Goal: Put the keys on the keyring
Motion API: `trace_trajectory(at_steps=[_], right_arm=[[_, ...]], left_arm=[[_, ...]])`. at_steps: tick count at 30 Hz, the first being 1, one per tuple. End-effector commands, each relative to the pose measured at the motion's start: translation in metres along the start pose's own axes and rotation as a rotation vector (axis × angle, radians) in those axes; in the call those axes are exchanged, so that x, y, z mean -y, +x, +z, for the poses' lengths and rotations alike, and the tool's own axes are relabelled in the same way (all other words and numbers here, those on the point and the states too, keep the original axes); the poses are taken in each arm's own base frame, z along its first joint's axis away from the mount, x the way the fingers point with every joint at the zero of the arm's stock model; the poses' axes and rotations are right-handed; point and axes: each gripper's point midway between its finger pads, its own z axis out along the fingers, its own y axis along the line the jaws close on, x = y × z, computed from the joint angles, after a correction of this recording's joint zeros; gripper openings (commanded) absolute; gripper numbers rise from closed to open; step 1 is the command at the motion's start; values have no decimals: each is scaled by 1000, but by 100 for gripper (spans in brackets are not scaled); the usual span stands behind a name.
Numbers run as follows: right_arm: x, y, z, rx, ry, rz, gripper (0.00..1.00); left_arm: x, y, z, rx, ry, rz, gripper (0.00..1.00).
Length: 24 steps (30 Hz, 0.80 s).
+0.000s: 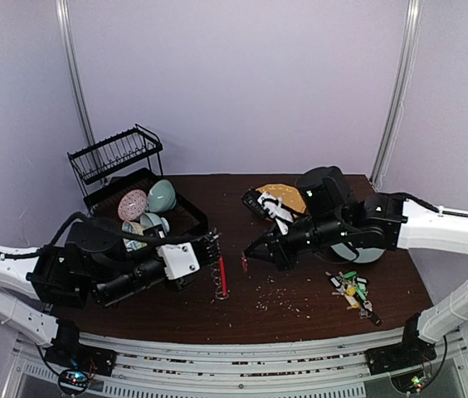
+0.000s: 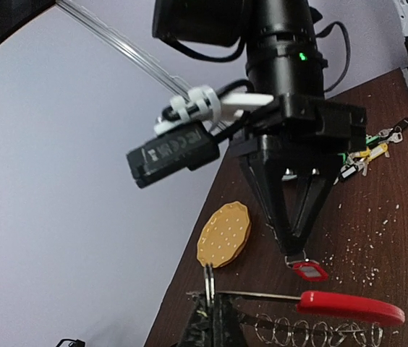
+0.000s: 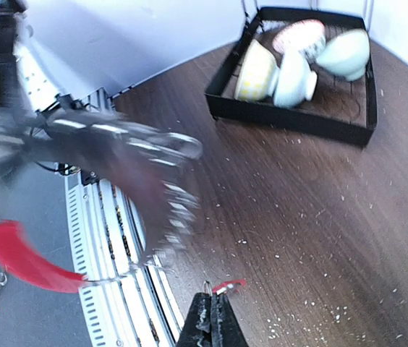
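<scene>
My left gripper (image 1: 215, 264) is shut on the keyring (image 1: 220, 280) and holds it up above the table. In the left wrist view the keyring's red arc (image 2: 349, 306) and its silver loops (image 2: 312, 332) show at the bottom. My right gripper (image 1: 247, 253) is shut on a key with a red tag (image 1: 244, 264), close to the right of the keyring. The red tag (image 2: 309, 271) hangs just above the red arc. In the right wrist view the tag (image 3: 227, 286) sits at my fingertips. The other keys (image 1: 352, 288) lie in a pile at the right.
A black dish rack (image 1: 138, 186) with bowls stands at the back left. A yellow dotted plate (image 1: 282, 196) lies at the back middle and shows in the left wrist view (image 2: 223, 234). Crumbs are scattered on the dark table (image 1: 300, 303).
</scene>
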Motion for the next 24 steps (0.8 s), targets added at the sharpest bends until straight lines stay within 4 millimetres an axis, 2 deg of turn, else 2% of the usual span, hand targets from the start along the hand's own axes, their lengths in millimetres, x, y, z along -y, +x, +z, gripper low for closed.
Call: trace_trajectory(at_steps=[1, 12, 15, 19, 21, 24], right_arm=[[-18, -20, -31, 53, 56, -150, 0], [-59, -48, -75, 275, -7, -300, 0], [-54, -48, -83, 288, 25, -308, 0], [-66, -49, -91, 306, -39, -315, 0], [-65, -45, -89, 284, -39, -306, 0], [-51, -30, -81, 246, -4, -278, 0]], left_arm=[[-16, -19, 7, 23, -43, -16, 0], [-8, -34, 21, 29, 17, -103, 0], [-7, -37, 20, 39, 40, -119, 0], [-6, -32, 23, -21, 85, -135, 0], [-5, -35, 24, -49, 136, -168, 0], [-2, -37, 22, -78, 186, -217, 0]])
